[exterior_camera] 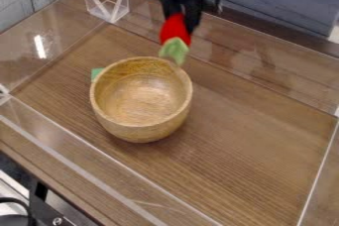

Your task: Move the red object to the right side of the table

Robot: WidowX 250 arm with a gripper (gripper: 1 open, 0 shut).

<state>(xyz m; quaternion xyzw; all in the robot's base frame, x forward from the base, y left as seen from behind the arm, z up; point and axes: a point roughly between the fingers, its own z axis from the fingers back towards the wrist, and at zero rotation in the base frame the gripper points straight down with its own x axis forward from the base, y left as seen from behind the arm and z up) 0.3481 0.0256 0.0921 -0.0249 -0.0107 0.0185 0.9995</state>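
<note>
The red object [173,33], a small strawberry-like toy with a light green leafy end pointing down, hangs in the air just above and behind the far rim of the wooden bowl. My black gripper [179,16] is shut on its upper part, pointing straight down. The dark wood-grain table [252,121] stretches below, with its right side bare wood.
A round light wooden bowl [141,97] sits left of centre. A small green piece [98,73] peeks out at the bowl's left rim. Clear acrylic walls [318,185] edge the table, and a clear folded stand [106,4] is at the back left.
</note>
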